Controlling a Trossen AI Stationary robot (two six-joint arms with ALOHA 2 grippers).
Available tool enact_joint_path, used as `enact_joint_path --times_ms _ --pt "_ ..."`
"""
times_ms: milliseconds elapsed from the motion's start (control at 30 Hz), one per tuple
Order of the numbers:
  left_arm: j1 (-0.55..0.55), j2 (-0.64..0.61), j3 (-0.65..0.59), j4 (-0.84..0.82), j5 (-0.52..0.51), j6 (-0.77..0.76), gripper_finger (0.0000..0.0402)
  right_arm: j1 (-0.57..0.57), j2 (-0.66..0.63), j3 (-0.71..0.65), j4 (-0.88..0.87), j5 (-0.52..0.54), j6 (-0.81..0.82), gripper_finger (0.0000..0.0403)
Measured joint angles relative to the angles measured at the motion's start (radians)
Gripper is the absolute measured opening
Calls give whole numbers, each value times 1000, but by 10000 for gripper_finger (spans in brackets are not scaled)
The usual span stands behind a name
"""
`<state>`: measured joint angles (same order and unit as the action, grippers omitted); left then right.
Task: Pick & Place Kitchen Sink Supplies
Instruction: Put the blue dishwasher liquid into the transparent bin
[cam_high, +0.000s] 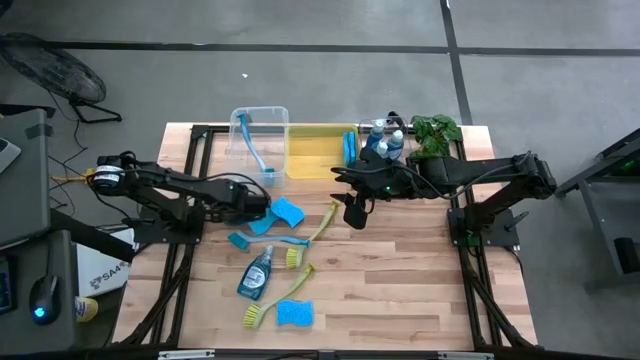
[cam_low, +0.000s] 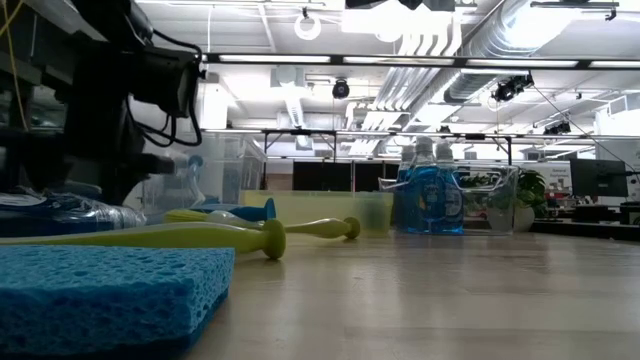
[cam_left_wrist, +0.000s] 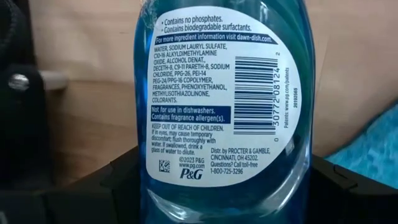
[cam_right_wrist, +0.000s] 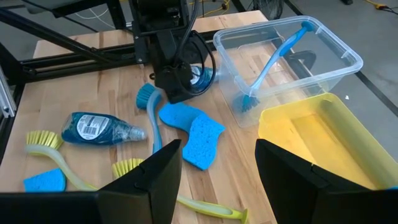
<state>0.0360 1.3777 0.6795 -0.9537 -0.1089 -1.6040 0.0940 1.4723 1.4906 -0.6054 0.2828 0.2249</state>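
Left jaws: closed on a soap bottle, label facing the wrist camera, low over the worktop beside a blue sponge.
Right jaws: parted, holding nothing, above the worktop's middle, near the yellow bin.
Second soap bottle: lying flat among yellow-green brushes.
Blue brush: inside the clear bin.
Further bottles: upright at the far edge beside the plant.

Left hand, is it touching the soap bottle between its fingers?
Touching. The left wrist view shows the soap bottle sitting between the left hand's dark fingers, which meet its sides with no gap.
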Motion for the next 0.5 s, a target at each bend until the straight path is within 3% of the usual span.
enact_joint_path --times_ms 500 --pt "-120 -7 117 -169 155 221 283 0 0 0 18 3 2 197"
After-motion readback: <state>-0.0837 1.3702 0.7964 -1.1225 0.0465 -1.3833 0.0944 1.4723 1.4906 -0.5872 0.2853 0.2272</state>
